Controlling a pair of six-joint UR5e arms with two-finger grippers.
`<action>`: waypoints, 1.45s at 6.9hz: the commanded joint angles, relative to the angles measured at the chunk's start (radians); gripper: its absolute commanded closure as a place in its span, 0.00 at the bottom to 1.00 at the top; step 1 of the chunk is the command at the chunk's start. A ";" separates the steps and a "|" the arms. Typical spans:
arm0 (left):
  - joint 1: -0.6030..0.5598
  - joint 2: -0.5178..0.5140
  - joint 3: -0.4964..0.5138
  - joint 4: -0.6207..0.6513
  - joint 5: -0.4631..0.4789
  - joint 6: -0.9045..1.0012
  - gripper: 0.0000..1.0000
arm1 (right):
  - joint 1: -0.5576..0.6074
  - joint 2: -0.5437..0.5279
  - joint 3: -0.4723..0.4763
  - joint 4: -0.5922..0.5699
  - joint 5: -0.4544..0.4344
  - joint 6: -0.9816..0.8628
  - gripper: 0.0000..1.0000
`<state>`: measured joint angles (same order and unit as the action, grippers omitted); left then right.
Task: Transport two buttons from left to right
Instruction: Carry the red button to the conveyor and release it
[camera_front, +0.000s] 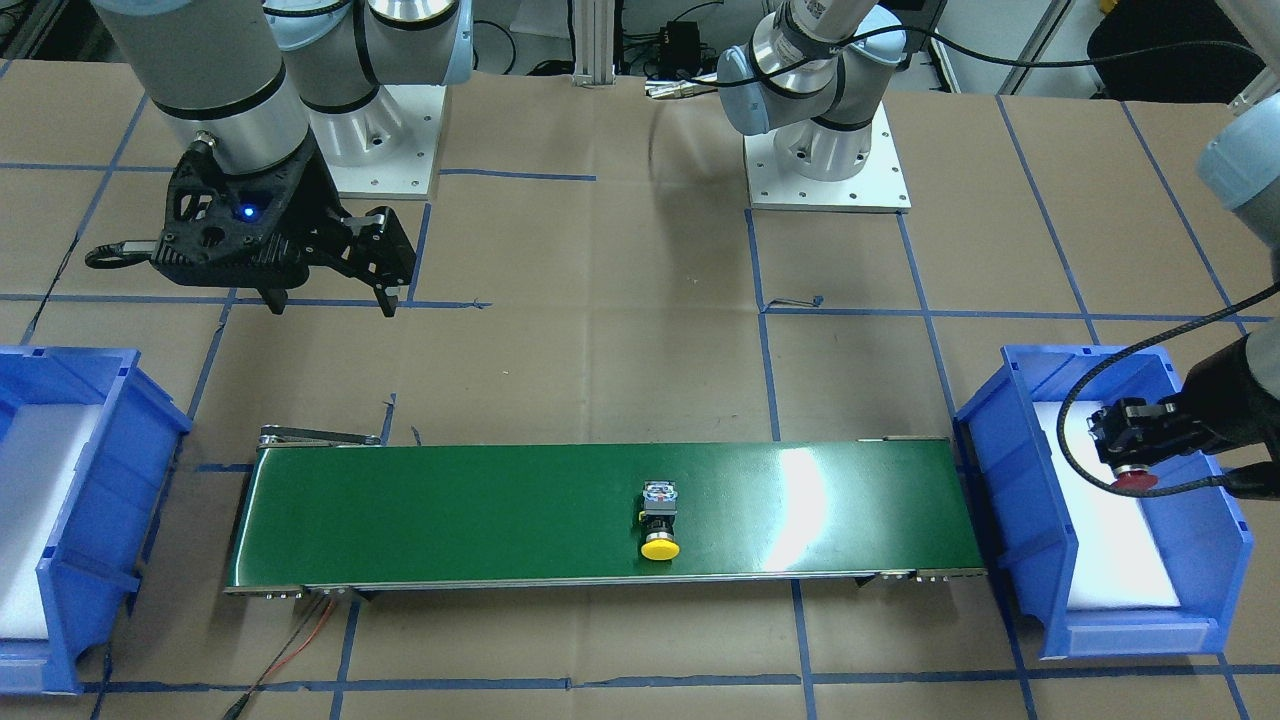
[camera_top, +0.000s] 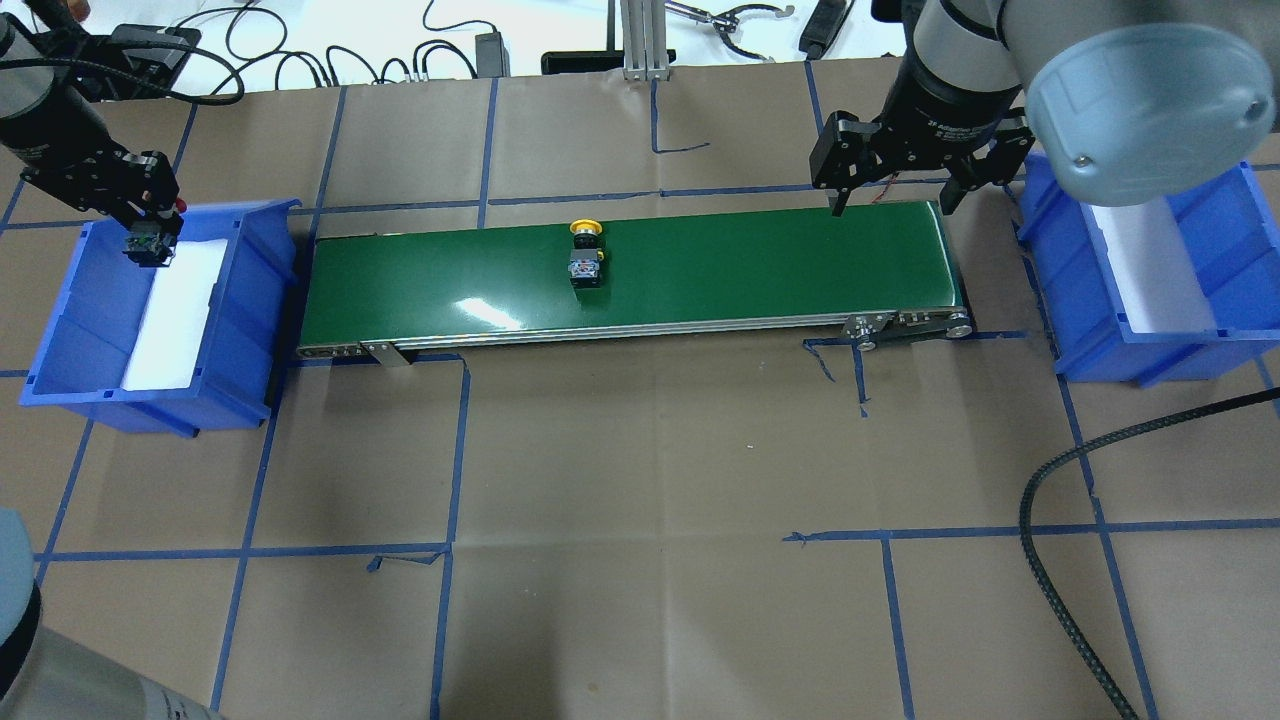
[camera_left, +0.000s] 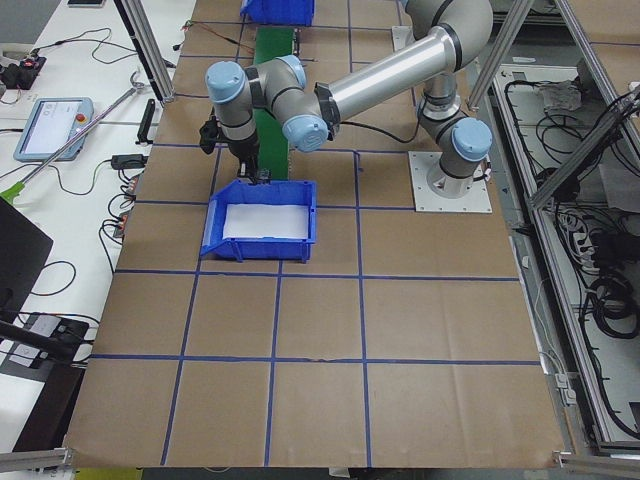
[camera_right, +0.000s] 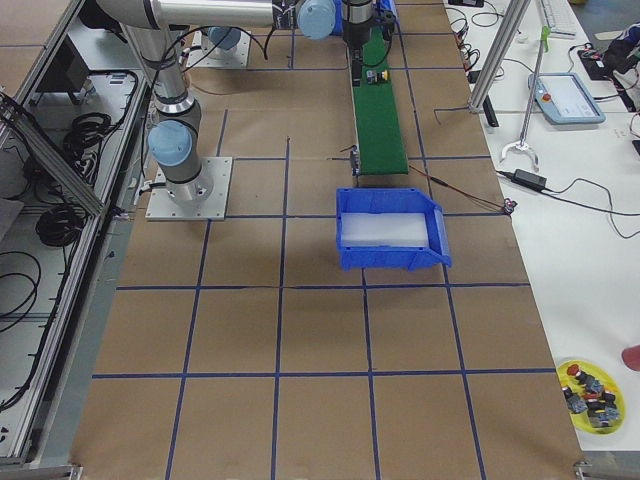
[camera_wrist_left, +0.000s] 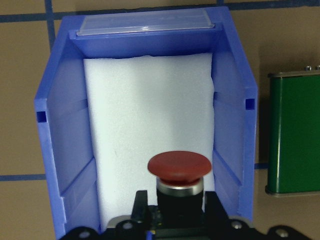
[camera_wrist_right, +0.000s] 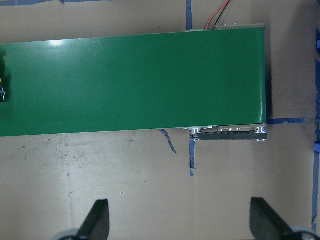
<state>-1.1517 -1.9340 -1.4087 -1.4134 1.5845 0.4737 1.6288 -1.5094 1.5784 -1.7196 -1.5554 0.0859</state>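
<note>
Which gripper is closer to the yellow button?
Right. The right gripper hovers at the belt's end, right of the yellow button; the left gripper is farther off, over the blue bin.

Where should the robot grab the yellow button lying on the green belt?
Probably the yellow button's blocky dark body, coming straight down from above. It lies on its side on the green belt, so the body's flat sides are open to pinch; the round cap could slip.

Desk (camera_top: 640, 450) being covered with brown paper, being divided into squares by blue tape lines (camera_top: 300, 550). White side bench (camera_left: 60, 80) being strewn with black cables; grey tablet (camera_left: 52, 127) being rested there. Aluminium post (camera_left: 145, 50) being stood at desk edge. Cable bundles (camera_left: 610, 290) being hung inside metal frame opposite.
</note>
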 joint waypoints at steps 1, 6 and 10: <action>-0.075 -0.002 -0.004 0.001 -0.001 -0.094 1.00 | 0.000 0.001 0.002 0.000 0.000 0.000 0.00; -0.218 0.003 -0.048 0.016 -0.004 -0.237 1.00 | 0.000 0.006 0.000 0.000 0.000 0.000 0.00; -0.223 -0.029 -0.114 0.077 -0.008 -0.241 1.00 | 0.000 0.008 0.002 0.000 0.000 0.000 0.00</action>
<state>-1.3746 -1.9527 -1.4999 -1.3646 1.5766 0.2339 1.6291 -1.5028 1.5799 -1.7196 -1.5555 0.0859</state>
